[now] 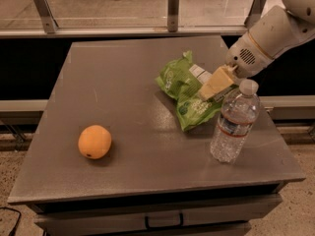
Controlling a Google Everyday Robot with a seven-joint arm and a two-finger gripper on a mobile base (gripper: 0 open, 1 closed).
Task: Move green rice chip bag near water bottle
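The green rice chip bag (186, 88) lies crumpled on the grey table (123, 82), right of centre, with its white label panel up. The water bottle (233, 124) stands upright just right of and in front of the bag, white cap on, nearly touching the bag's lower edge. My gripper (215, 84) comes in from the upper right on a white arm (268, 36). Its tan fingers are closed on the bag's right side, just above and left of the bottle's cap.
An orange (94, 141) sits on the front left of the table. A metal rail with posts (173, 4) runs behind the table's far edge. The table's right edge is close beside the bottle.
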